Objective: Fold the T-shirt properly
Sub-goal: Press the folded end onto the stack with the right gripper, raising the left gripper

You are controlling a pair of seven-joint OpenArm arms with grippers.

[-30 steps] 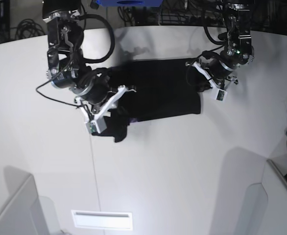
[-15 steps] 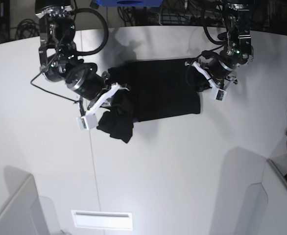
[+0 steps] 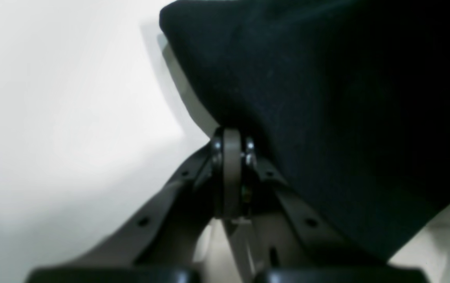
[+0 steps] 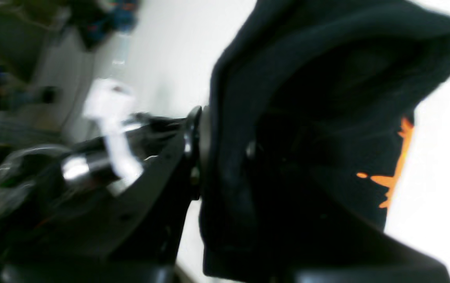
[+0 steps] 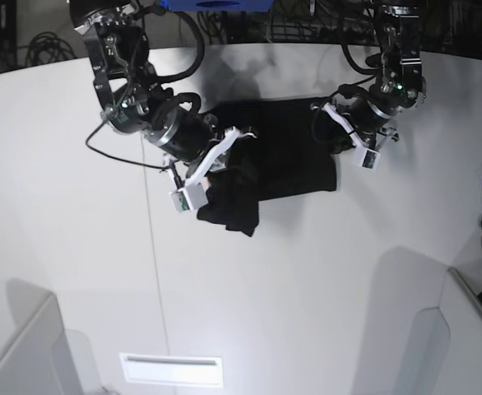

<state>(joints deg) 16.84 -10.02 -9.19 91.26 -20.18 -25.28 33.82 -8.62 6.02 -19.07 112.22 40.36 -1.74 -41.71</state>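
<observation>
The bunched side of the T-shirt (image 5: 274, 160) has been carried inward over the last second: the right tool (image 5: 224, 169), which was out past the shirt's edge over bare table (image 5: 307, 288), is now seen over the flat body of the garment, with the lifted cloth hanging below and in front of it as a dark drooping fold. From this it is judged that a side fold is under way, with the sleeve side being drawn across toward the middle; the fold has not yet been laid down.

The right tool is closed on a thick wad of the black cloth, as is shown in the right wrist view, where fabric is pinched between the jaws and hangs on both sides of them. The left tool (image 5: 344, 132) has not shifted; it is fully closed at the opposite edge of the shirt, and in the left wrist view the cloth lies just above and to the right of its tips. Whether a layer is actually caught between those tips cannot be told.

The rest of the T-shirt lies flat on the table between the two tools.

No brand, label or readable writing is seen. Only streaks of an orange print (image 4: 396, 173) are exposed on the lifted cloth to the right of the right tool; no letters can be made out, and no neck tag is visible.
</observation>
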